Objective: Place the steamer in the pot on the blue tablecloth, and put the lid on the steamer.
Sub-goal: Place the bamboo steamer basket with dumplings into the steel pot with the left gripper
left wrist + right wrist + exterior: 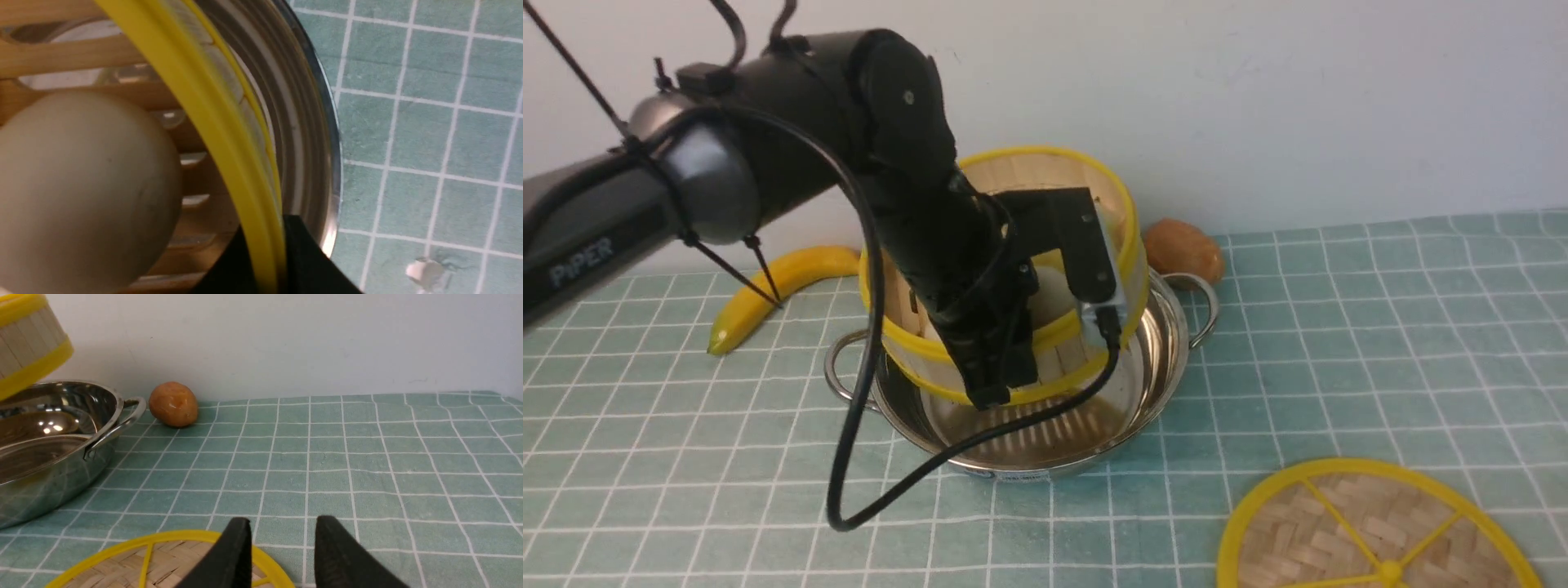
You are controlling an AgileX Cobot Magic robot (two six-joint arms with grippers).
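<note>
Left fingers (310,265) pinch the steamer (1029,173) rim above the pot (1156,359); right fingers (347,555) spread near the lid (171,561).

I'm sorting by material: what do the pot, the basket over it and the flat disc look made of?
Pot: polished metal, likely stainless steel; mirror reflections. Steamer: matte pale wood or bamboo slats, yellow rim, maybe plastic. Lid: woven bamboo-like strips, yellow spokes.

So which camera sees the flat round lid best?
The front view: about half the lid shows, with weave, spokes and yellow rim. The right wrist view catches only an edge, partly hidden by its fingers. The left wrist view misses it.
</note>
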